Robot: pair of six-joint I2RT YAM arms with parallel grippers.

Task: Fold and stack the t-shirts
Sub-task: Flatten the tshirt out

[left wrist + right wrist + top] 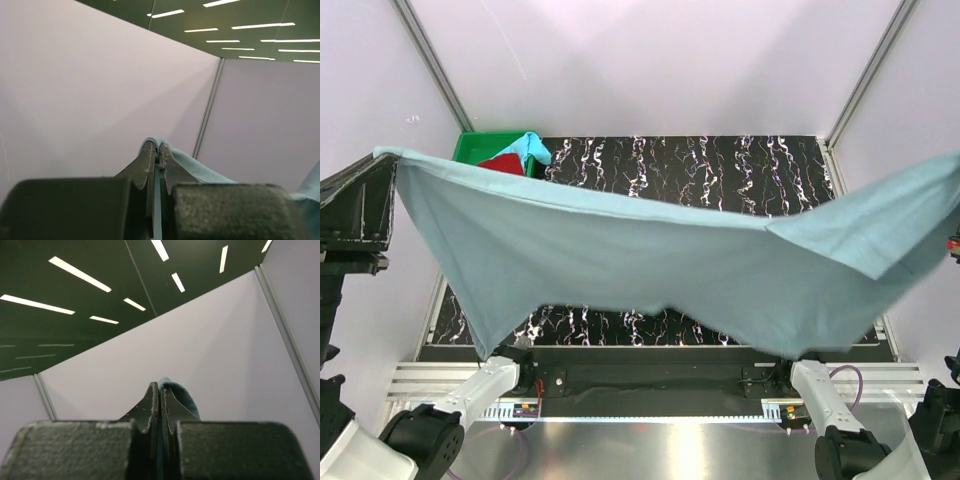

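The large dusty grey-blue cloth t-shirt [650, 260] hangs stretched above the black marbled table [720, 170], probably to flatten it for folding. The red t-shirt [505, 163] and light turquoise t-shirt [532, 147] wait in the green plastic tray [475, 148]. The left hand [157, 150] and right hand [159, 387] each clench its edge.

Light: bright and even, from ceiling strip lamps [80, 277] above the grey-blue shirt [650, 260].
Shadows: soft grey shading under the shirt's right fold.
Glare: white sheen on the metal plate [660, 450] below the shirt.
Blur: the shirt's lower edge is smeared; the left hand [156, 147] and right hand [159, 386] look soft up close.
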